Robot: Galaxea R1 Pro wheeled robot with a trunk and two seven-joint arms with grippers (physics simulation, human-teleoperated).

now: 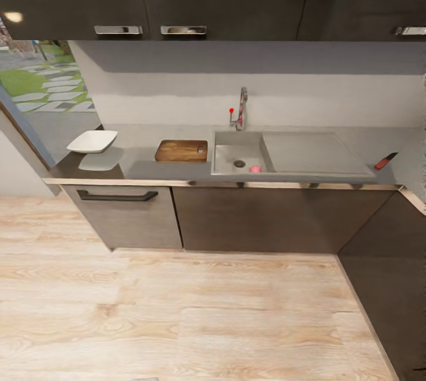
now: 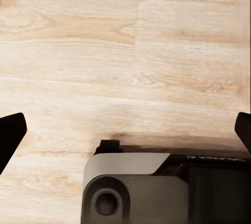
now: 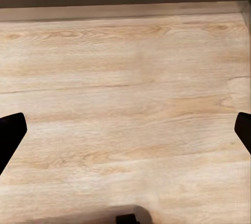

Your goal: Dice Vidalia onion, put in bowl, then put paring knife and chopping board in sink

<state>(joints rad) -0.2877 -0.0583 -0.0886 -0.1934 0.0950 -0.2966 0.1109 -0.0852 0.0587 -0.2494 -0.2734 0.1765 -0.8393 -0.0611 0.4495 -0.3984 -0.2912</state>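
Observation:
The pinkish Vidalia onion [image 1: 255,168] lies in the grey sink [image 1: 228,159], near its front wall beside the drain. Left of the basin, the wooden chopping board [image 1: 181,150] rests flat on the countertop [image 1: 139,165]. The white bowl [image 1: 92,141] stands at the counter's left end. At the far right, the red-handled paring knife [image 1: 386,161] lies past the drainboard. My left gripper [image 2: 125,132] and right gripper [image 3: 125,132] both hang open over the wooden floor, dark fingertips [image 2: 10,135] [image 3: 10,135] wide apart, holding nothing.
A chrome faucet [image 1: 241,110] with a red knob rises behind the basin. Dark cabinets and a drawer with a black handle [image 1: 116,196] sit under the counter, which turns a corner at the right. Light wood floor [image 1: 177,310] lies between me and the cabinets. Part of my grey base [image 2: 136,187] is below the left gripper.

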